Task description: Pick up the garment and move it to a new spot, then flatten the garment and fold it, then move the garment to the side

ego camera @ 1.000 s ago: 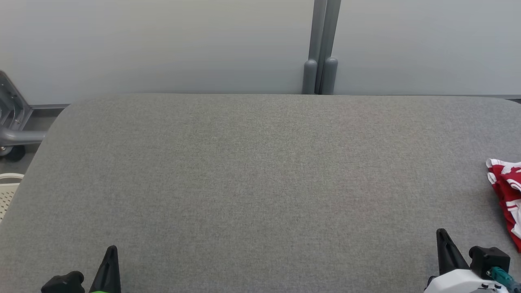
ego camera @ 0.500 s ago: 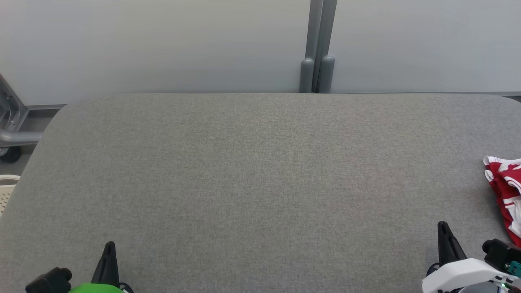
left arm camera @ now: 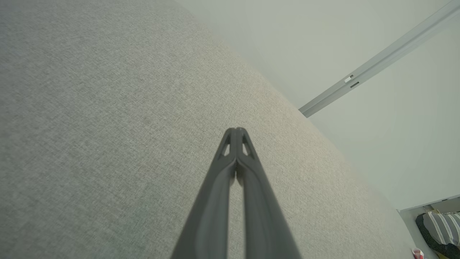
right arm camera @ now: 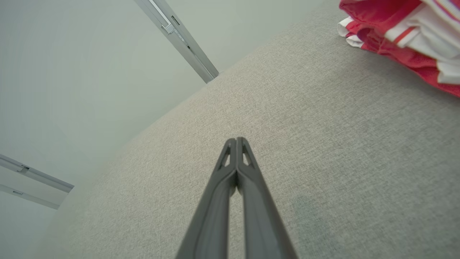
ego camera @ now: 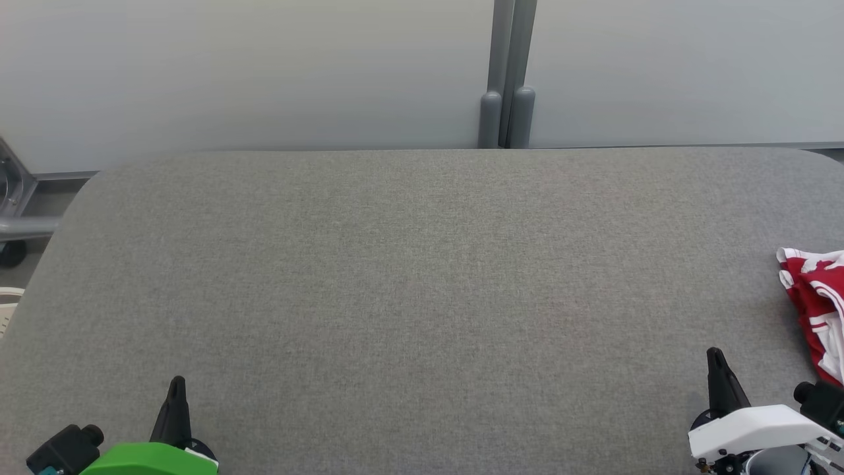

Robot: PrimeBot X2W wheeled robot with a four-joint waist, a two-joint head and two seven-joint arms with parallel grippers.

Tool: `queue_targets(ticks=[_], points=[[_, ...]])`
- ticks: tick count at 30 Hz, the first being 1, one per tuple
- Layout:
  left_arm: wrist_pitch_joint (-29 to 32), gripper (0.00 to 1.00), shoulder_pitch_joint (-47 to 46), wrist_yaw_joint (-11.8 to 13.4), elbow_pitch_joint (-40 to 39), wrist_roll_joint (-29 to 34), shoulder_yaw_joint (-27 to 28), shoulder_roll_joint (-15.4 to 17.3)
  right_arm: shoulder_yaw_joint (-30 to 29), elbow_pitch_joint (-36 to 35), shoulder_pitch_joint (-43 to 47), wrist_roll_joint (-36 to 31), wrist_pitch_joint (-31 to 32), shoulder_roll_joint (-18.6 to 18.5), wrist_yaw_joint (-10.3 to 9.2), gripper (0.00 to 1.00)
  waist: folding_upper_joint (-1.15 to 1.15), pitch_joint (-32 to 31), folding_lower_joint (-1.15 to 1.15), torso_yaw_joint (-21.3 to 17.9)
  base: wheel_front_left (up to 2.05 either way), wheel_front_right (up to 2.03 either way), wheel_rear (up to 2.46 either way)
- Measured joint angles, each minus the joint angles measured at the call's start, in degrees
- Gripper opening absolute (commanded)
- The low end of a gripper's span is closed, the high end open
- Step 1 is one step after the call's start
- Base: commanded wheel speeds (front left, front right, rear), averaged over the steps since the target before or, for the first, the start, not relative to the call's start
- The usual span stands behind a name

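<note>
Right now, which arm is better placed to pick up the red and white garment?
The right. The garment lies bunched near the right edge of the grey table, just beyond the right gripper. The left gripper is far across it. Both are shut, so the right must open first.

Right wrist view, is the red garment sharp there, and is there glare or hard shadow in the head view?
Right wrist view: the garment is fairly sharp at the top right corner, cut by the frame; the right end effector is softer. Head view: even, diffuse light on the grey surface, no glare, no hard shadows.
</note>
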Motion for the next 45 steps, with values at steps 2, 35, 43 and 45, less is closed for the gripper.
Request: queue_targets(ticks=[2,35,43,45], points=[[0.49,0.00,-0.25,-0.21,-0.05,-1.03,0.31,-0.21,0.07,-0.11,-0.18,1.71,0.35,-0.10,0.00,0.00,0.00,0.04,0.00,-0.09,0.00,0.00,0.00],[6.12,0.00,-3.24,-2.49,-1.65,-18.23,5.09,-3.50,1.31,-1.62,-3.27,27.00,6.04,-0.42,-0.01,0.00,0.00,0.60,0.00,-1.64,0.00,0.00,0.00],[7.28,0.00,-3.79,-2.96,-1.91,-21.71,5.91,-4.07,1.62,-1.94,-3.80,31.96,7.22,-0.47,-0.01,0.00,0.00,0.74,0.00,-2.02,0.00,0.00,0.00],[7.55,0.00,-3.85,-3.03,-1.96,-22.46,6.20,-4.19,1.66,-2.04,-3.96,33.18,7.49,-0.49,-0.01,0.00,0.00,0.77,0.00,-2.11,0.00,0.00,0.00]])
